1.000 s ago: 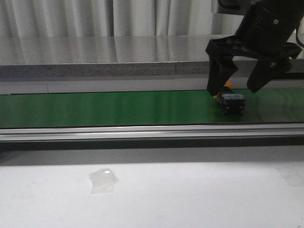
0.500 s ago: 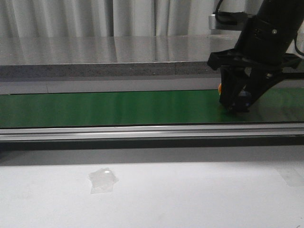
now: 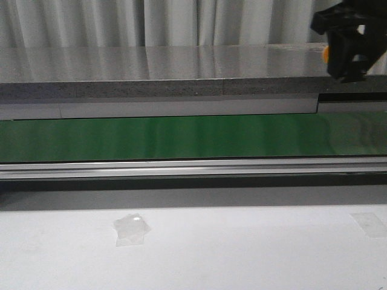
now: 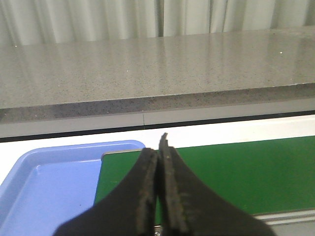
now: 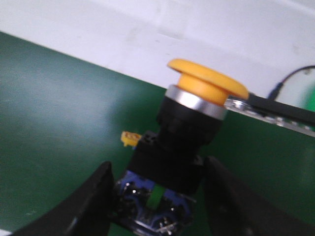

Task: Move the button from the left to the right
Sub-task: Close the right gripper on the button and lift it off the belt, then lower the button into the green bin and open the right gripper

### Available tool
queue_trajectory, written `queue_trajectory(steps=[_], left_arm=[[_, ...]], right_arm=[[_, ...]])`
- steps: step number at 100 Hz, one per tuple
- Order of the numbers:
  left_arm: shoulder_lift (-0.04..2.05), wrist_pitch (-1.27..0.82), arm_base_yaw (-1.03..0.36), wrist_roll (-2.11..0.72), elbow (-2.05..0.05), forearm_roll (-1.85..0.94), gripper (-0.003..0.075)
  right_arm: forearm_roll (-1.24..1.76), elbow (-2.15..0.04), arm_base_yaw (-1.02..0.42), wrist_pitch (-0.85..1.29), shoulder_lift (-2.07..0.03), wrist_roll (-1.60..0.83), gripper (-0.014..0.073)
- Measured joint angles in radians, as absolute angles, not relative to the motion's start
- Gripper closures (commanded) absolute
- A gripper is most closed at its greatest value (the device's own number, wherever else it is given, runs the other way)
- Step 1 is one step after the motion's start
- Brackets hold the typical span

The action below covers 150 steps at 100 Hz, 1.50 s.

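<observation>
The button point(image 5: 189, 132) has a round yellow-orange cap point(image 5: 209, 81) on a black body with a blue and green base. In the right wrist view it hangs above the green belt point(image 5: 59, 113), and my right gripper point(image 5: 160, 206) is shut on its base. In the front view that gripper point(image 3: 351, 45) is high at the top right, with only an orange sliver of the button point(image 3: 325, 54) showing beside its fingers. My left gripper point(image 4: 157, 150) is shut with nothing in it, above the left end of the belt. It does not show in the front view.
The green conveyor belt point(image 3: 157, 138) runs across, with a metal rail point(image 3: 181, 168) in front and a grey stone ledge point(image 3: 151, 72) behind. A blue tray point(image 4: 44, 182) lies at the belt's left end. A crumpled clear wrapper point(image 3: 130, 229) and a tape patch point(image 3: 370, 223) lie on the white table.
My right gripper came down over the button on the belt, shut on it, and has lifted it up and to the right. The belt where the button lay is now bare.
</observation>
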<state>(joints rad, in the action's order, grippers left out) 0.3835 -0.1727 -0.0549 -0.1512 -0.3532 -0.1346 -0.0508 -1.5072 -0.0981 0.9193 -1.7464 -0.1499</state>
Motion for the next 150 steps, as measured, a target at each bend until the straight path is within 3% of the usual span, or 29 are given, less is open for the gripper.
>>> queue_trajectory(steps=[37, 70, 150], left_arm=[[0.384, -0.173, -0.055, -0.151, -0.353, -0.135, 0.074], [0.384, -0.173, -0.055, -0.151, -0.353, -0.135, 0.074], [0.384, -0.173, -0.055, -0.151, -0.353, -0.135, 0.074]], right_arm=[[-0.065, -1.507, 0.195, 0.882, -1.746, -0.277, 0.0484], [-0.033, -1.509, 0.37, 0.841, -1.791, -0.397, 0.0484], [0.021, -1.509, 0.417, 0.821, -2.008, -0.446, 0.048]])
